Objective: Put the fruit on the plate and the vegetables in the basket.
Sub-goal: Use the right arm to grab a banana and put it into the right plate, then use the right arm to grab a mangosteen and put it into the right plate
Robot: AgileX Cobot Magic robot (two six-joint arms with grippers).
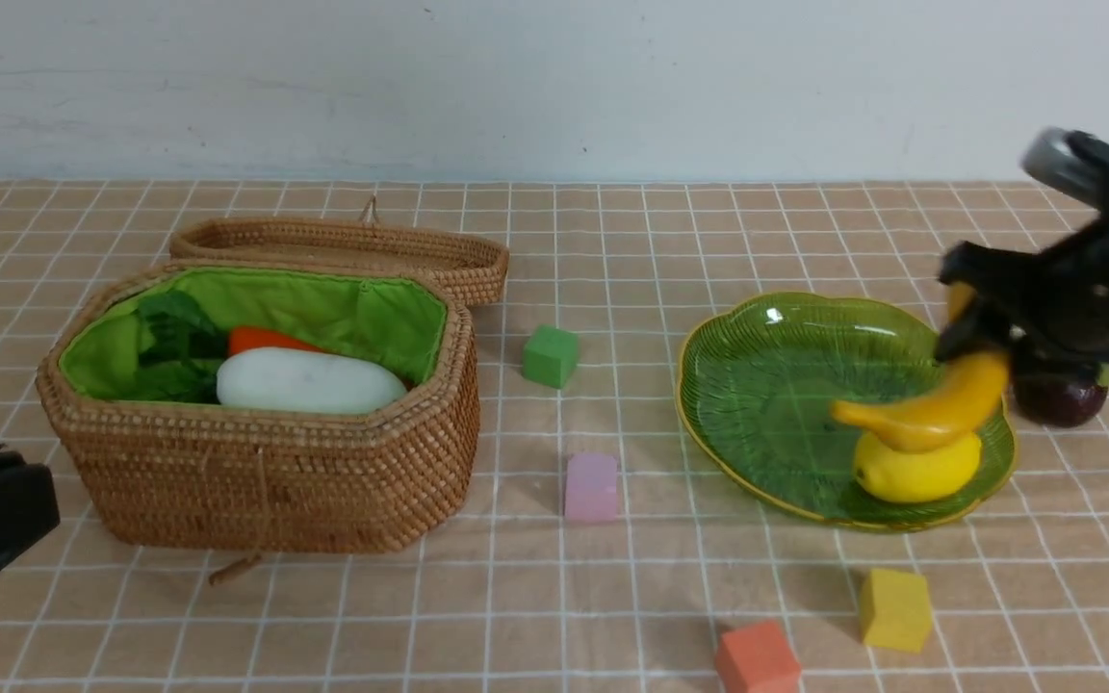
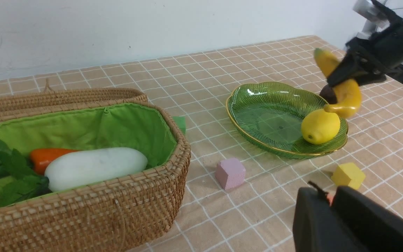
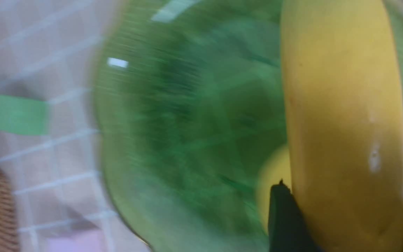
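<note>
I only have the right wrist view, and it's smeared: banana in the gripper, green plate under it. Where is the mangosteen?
Observer: The mangosteen sits on the table beside the plate, outside its right rim, partly behind the right gripper.
Operator: Is the banana touching anything?
Observer: In the front view the banana seems to rest its lower end across the lemon.
Operator: And the vegetables?
Observer: The white radish and carrot lie inside the basket.
</note>
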